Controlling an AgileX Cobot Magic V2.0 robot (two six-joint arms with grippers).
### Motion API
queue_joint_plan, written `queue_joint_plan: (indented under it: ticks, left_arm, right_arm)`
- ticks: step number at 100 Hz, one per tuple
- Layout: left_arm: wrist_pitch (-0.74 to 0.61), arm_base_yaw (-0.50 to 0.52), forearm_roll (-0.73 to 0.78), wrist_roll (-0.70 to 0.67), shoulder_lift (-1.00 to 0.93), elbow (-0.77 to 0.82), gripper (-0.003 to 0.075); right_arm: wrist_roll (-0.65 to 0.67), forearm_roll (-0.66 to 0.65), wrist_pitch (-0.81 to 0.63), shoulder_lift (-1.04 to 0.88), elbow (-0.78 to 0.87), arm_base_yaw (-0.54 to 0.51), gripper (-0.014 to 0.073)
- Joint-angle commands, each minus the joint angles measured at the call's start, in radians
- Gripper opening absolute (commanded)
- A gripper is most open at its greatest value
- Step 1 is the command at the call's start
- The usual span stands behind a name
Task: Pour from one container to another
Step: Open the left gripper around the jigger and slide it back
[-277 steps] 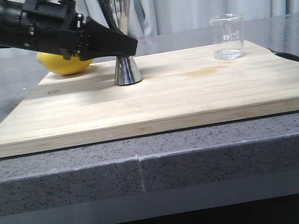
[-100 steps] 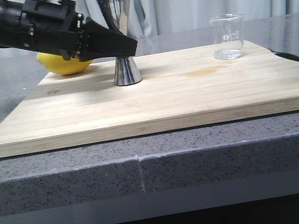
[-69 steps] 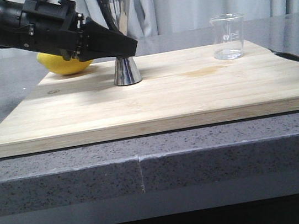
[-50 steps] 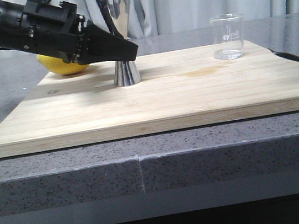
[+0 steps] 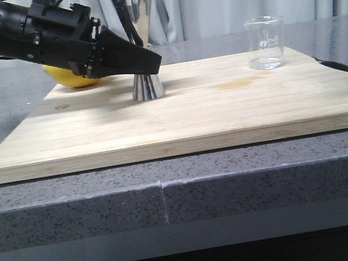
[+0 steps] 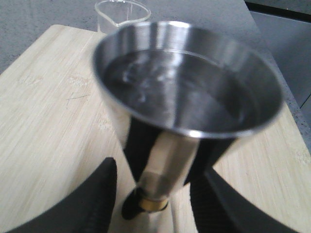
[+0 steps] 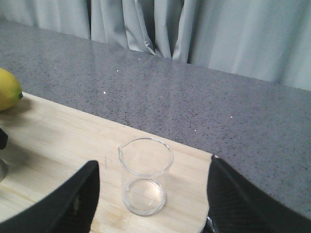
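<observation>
Front view shows the shiny jigger (image 5: 141, 47) standing upright on the wooden board (image 5: 191, 112), toward its back left part. The left gripper (image 5: 151, 61) reaches in from the left at the jigger's thin middle. In the left wrist view its two black fingers (image 6: 99, 194) sit on either side of the gold waist of the jigger (image 6: 187, 97), spread apart with a gap on each side, so it is not squeezing the jigger. A yellow lemon (image 5: 66, 77) lies behind the left arm at the board's back left corner. The glass beaker (image 5: 266, 42) stands upright near the board's back right corner, well apart from the jigger. The right gripper (image 7: 150, 204) hangs higher than the beaker (image 7: 145, 175) and to its right, its fingers wide apart and holding nothing. The board rests on the grey desk (image 5: 169, 189).
</observation>
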Motion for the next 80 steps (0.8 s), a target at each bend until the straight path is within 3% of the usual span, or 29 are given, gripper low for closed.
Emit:
queue_joint_plan:
  ticks: [1,15,39,80]
  left_arm:
    - [0.092,0.005,-0.065,-0.015,-0.054,-0.021,0.0341]
    - [0.092,0.005,-0.060,-0.015,-0.054,-0.021,0.0347]
    - [0.092,0.005,-0.051,-0.047,-0.054,-0.021,0.0452]
    - [0.092,0.013,-0.049,-0.058,-0.054,-0.021,0.0454]
  right_arm:
    - [0.000,0.009,-0.068,-0.029,-0.026,-0.004,0.0428]
    - [0.000,0.009,-0.068,-0.029,-0.026,-0.004,0.0428]
    - [0.000,0.009,-0.068,-0.029,-0.026,-0.004,0.0429]
    - [0.000,0.009,-0.068,-0.029,-0.026,-0.004,0.0428]
